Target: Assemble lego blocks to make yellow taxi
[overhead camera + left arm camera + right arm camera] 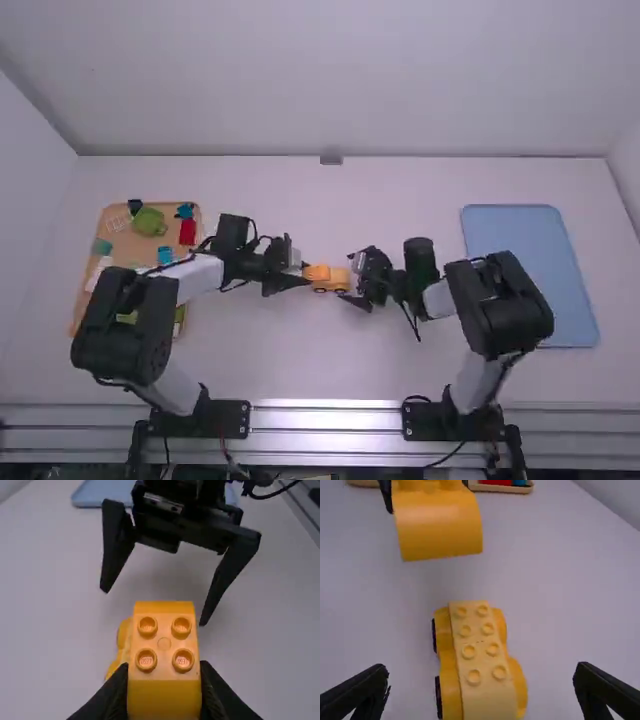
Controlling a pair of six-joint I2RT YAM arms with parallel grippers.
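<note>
Roof block near its taxi base
The left tool point(163, 682) has its fingers closed on the sides of the yellow four-stud block point(164, 642), studs up, probably so its underside can meet the studs below. The wheeled taxi base point(482, 655) sits on the bench point(320, 370), its studs bare to receive it. The right tool point(481, 669) is wide open and empty beside the base, seemingly placed to steady it during pressing.

My left gripper point(304, 275) was clamped in a grip, facing my right gripper point(351, 277), whose two fingers stood wide apart.
</note>
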